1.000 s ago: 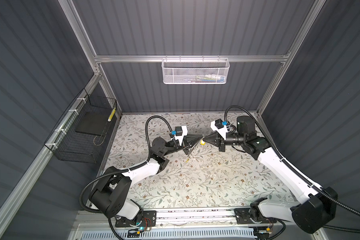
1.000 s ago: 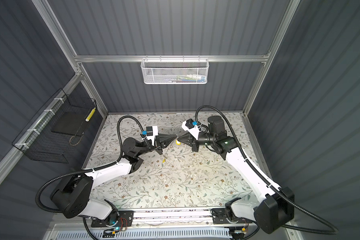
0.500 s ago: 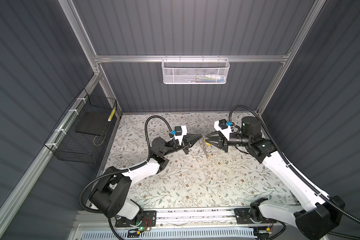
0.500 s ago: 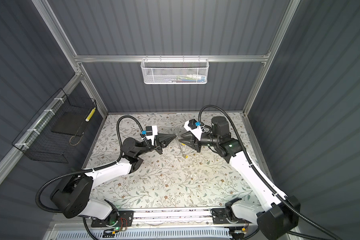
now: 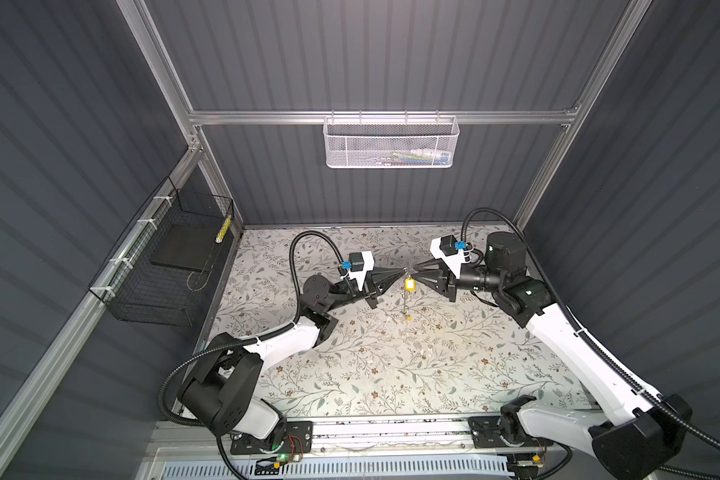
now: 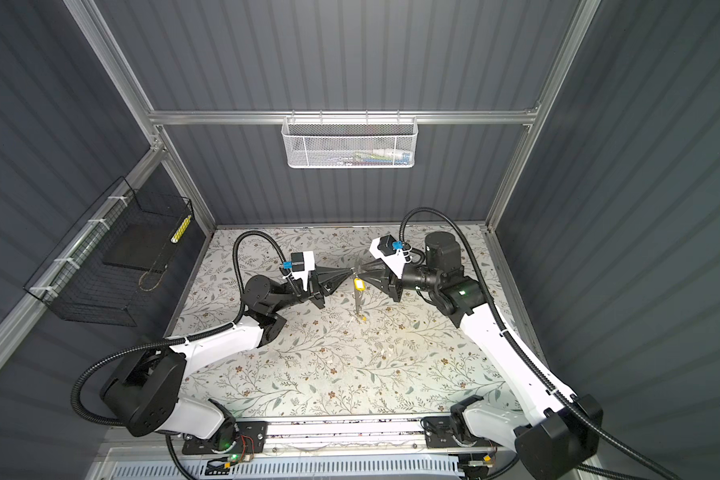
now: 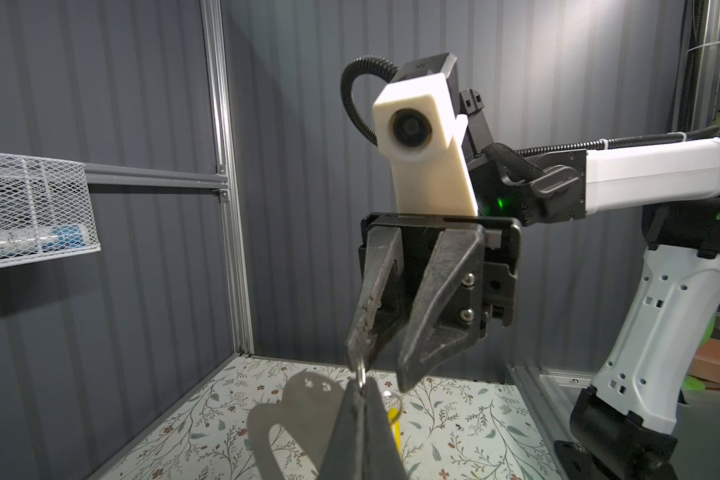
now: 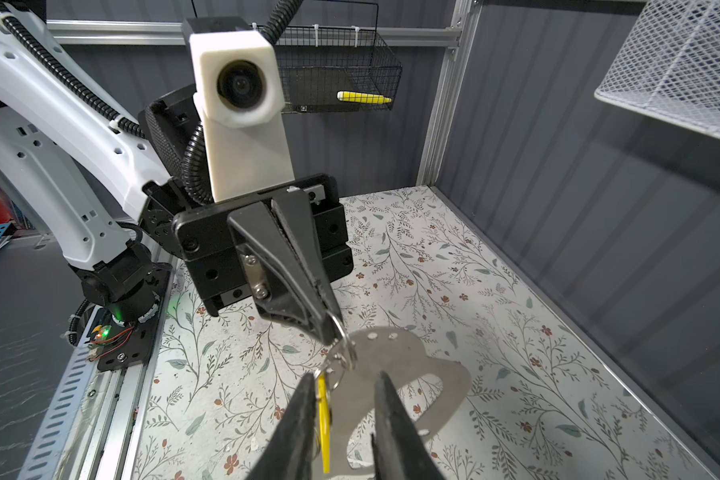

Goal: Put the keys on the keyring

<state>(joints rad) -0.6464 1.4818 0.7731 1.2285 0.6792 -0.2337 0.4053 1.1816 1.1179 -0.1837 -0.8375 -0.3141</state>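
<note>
Right gripper [image 8: 345, 380]: my fingers here were pinched together a second ago and now stand apart, gripping nothing.

Left gripper [image 8: 330, 330]: fingers together, clamped at the upper end of the keyring [image 8: 410, 353], right by a small wire ring [image 8: 345, 331]. Whether they hold plate or wire, I can't tell.

The yellow key [image 8: 324, 419] was between both sets of tips a second ago. Now it dangles in the gap of my right fingers, close to one.

My reading: first key threaded and let go.

The keyring hangs with its long axis vertical, top at my left tips and lower end pointing at the mat [image 5: 391, 374]. It is edge-on in the top left view only.

Farther off, near that lower end, a yellow piece hangs from the keyring, off the mat.
</note>
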